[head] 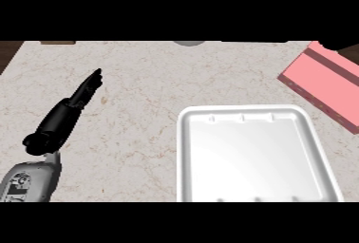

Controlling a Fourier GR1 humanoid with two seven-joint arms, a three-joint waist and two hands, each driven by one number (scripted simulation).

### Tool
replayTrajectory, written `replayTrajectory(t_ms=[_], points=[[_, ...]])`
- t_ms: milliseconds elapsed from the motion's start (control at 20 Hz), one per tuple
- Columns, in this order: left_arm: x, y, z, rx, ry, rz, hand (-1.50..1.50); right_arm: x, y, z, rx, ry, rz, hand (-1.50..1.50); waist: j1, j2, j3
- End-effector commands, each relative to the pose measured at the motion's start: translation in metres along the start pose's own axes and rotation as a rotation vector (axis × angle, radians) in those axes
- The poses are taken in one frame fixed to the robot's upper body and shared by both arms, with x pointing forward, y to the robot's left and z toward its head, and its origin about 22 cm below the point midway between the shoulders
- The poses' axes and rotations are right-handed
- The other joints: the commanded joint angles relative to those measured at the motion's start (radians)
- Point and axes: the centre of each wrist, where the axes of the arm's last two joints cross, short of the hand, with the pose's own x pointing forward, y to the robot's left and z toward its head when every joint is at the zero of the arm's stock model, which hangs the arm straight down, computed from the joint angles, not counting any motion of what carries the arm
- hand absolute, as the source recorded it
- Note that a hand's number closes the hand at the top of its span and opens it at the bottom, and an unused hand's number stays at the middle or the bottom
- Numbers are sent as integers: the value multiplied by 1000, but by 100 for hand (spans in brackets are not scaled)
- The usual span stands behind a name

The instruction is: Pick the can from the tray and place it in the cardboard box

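In the head view the left hand (85,90) lay flat with straight fingers on the counter (140,71), holding nothing, as if at rest, the white tray (193,156) beside the pink box (324,80) held no can, and the right hand was partly in sight at the upper right edge.

Kitchen: marble-look counter (140,85), white tray (256,152)

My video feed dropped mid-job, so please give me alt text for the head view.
An empty white rectangular tray sits on the beige marble counter, with no can visible anywhere. The robot's black left hand rests at the left with fingers straight, a pink cardboard box lies at the upper right edge, and the right hand is only partly in view there.
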Motion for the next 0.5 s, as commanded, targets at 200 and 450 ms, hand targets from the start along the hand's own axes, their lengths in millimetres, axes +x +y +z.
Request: replayTrajectory(t_ms=[200, 450], points=[[3, 7, 2, -15, -6, -11, 0, -76, -2, -13, 284, 140, 147, 150, 17, 4, 0], [-7, 0, -9, -3, -21, 9, 0, -104, -11, -19, 416, 171, 152, 150, 22, 12, 1]])
